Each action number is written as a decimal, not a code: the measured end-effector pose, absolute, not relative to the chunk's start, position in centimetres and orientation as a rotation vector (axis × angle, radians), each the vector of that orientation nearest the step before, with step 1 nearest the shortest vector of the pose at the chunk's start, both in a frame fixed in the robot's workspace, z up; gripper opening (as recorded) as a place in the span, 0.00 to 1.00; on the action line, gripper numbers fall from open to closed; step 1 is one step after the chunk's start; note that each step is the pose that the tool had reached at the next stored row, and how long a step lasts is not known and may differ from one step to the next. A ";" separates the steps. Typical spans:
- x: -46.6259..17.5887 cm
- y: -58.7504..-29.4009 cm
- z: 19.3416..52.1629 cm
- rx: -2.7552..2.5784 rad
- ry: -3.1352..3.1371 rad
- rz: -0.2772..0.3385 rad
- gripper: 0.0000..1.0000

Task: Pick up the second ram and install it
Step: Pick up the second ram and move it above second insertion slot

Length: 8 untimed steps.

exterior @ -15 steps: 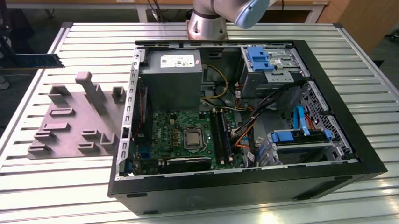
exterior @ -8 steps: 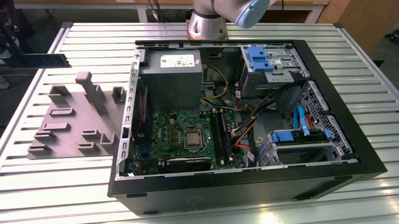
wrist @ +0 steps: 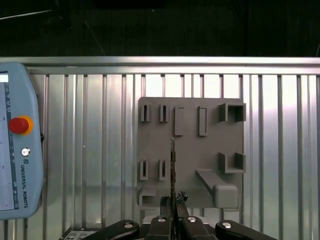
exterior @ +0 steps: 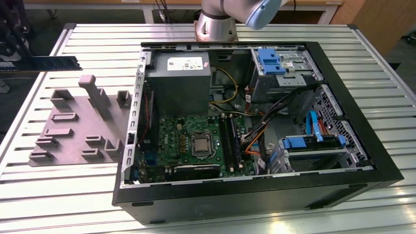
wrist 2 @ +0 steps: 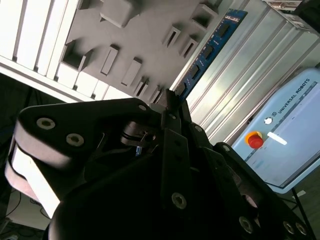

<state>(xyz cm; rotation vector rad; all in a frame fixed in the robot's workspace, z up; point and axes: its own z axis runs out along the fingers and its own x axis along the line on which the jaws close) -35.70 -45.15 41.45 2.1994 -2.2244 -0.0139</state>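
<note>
Second ram (exterior: 53,63): pinched partway along in my pincer (wrist: 173,207), jaws pressed together on it, stick jutting out from tips. Held in air over grey holder block (exterior: 71,122) on table (exterior: 65,195), well apart from open computer case (exterior: 364,165).

Pick-up done, I judge. Seating in motherboard (exterior: 188,131) slot not yet done.

Exterior view: ram broadside, plus case and board. First wrist view: ram edge-on, thin line across block. Second wrist view: ram's blue face with chips, control pendant (wrist 2: 285,130) nearby.
</note>
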 end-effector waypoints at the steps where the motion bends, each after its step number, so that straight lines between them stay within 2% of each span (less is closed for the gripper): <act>1: -35.6 -45.2 41.5 2.199 -2.224 -0.014 0.14; 8: -34.6 -45.2 41.5 2.199 -2.224 -0.014 0.14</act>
